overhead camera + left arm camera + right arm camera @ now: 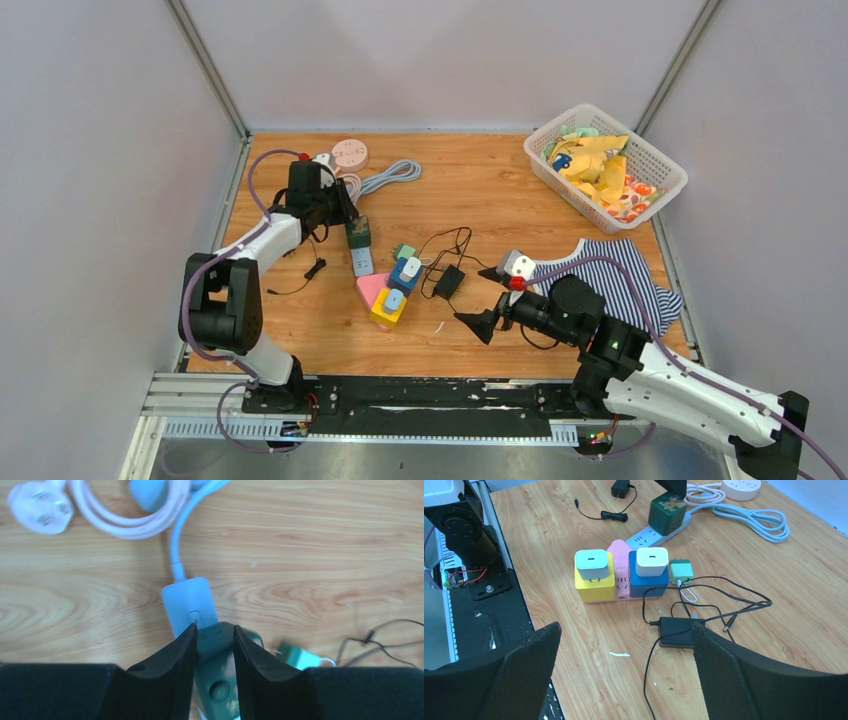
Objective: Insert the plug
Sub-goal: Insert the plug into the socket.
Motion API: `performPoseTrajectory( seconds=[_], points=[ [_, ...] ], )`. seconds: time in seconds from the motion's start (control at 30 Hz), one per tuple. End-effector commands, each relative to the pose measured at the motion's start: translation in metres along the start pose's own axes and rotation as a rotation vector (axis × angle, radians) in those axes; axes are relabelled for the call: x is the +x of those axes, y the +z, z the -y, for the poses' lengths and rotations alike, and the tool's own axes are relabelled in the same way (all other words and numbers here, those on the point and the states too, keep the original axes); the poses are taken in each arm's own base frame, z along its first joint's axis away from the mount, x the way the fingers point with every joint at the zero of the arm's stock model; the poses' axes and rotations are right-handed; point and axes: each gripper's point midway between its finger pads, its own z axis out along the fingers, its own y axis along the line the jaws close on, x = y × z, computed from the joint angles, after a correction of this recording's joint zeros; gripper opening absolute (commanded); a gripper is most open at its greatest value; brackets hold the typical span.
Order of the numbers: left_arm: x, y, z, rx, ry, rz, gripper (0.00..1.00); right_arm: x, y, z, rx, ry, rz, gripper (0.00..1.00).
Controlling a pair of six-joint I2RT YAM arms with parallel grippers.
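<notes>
While the right gripper (624,630) hangs wide open, released, near the black adapter (678,631), farther back the green plug (667,514) sits on the white power strip (647,536) between the close-set fingers of the left gripper (215,629), can't tell if grasping it.
</notes>
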Motion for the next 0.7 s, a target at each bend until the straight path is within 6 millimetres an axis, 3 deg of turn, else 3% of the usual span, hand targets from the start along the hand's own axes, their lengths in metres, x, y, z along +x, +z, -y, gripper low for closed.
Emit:
performPoseTrajectory(
  seconds=[0.0,0.17,0.3,0.43,0.67],
  points=[
    [0.12,-0.005,-0.054,-0.229,0.007,-0.36,0.33,0.002,0.0,0.0,0.009,0.008,0.006,1.0],
    [0.131,-0.01,-0.057,-0.236,-0.001,-0.349,0.29,0.0,0.0,-0.001,0.004,0.011,0.007,1.0],
    [0.126,-0.006,-0.05,-0.206,-0.011,-0.33,0.28,-0.001,0.002,-0.002,-0.002,0.014,0.008,1.0],
    [0.095,-0.004,-0.037,-0.168,0.006,-0.274,0.38,-0.001,0.003,-0.004,-0.005,0.045,0.003,1.0],
    [0.023,-0.008,-0.002,-0.077,0.039,-0.168,0.57,-0.001,0.004,0.005,0.061,0.106,-0.012,1.0]
  ],
)
